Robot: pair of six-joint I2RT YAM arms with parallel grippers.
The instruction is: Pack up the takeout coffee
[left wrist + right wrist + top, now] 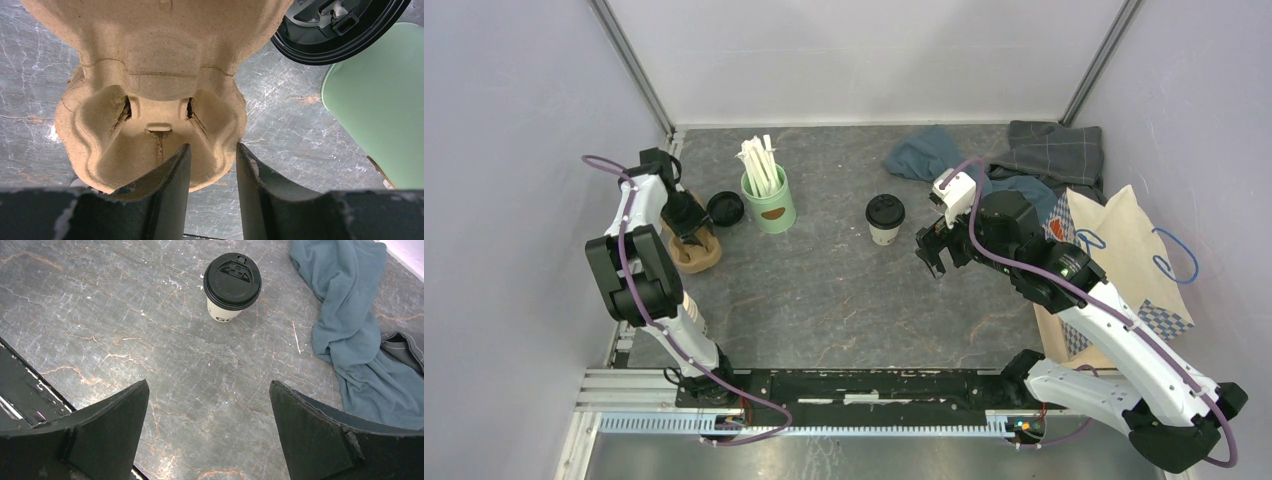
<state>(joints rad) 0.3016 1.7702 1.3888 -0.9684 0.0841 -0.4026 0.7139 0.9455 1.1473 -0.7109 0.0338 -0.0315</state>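
Centre of the table (pixel 824 300), top view: the takeout coffee (pixel 885 218) stands upright on its base with the black lid on, so its long axis is vertical. It touches nothing. The mint-green mug (pixel 769 205) is well apart to its left and the blue cloth (pixel 924 152) lies apart toward the upper right.

Right gripper (pixel 931 250): sits just down and right of the cup in the top view and is the nearer of the two. In the right wrist view the fingers (pixel 115 425) are spread wide with bare table between them, holding nothing. The cup (pixel 232 282) is at upper centre of that frame, ahead of the fingers and slightly right of the gap's midline.

Judgement: the approach is a forward reach with a small correction to the right. The fingers should close on the paper wall below the lid, since the cup is a round upright body.

Left gripper (pixel 692 232): far left of the frame, over the brown pulp carrier (pixel 696 250), with a loose black lid (pixel 725 208) and the mug between it and the coffee. In the left wrist view its fingers (pixel 170 190) are narrowly apart at the carrier's (pixel 150 75) near rim. I cannot tell whether they pinch the rim or only straddle it.

Paper bag (pixel 1124 260): right side of the frame, beyond the right arm. It is the likely destination, though its opening is not clearly visible.
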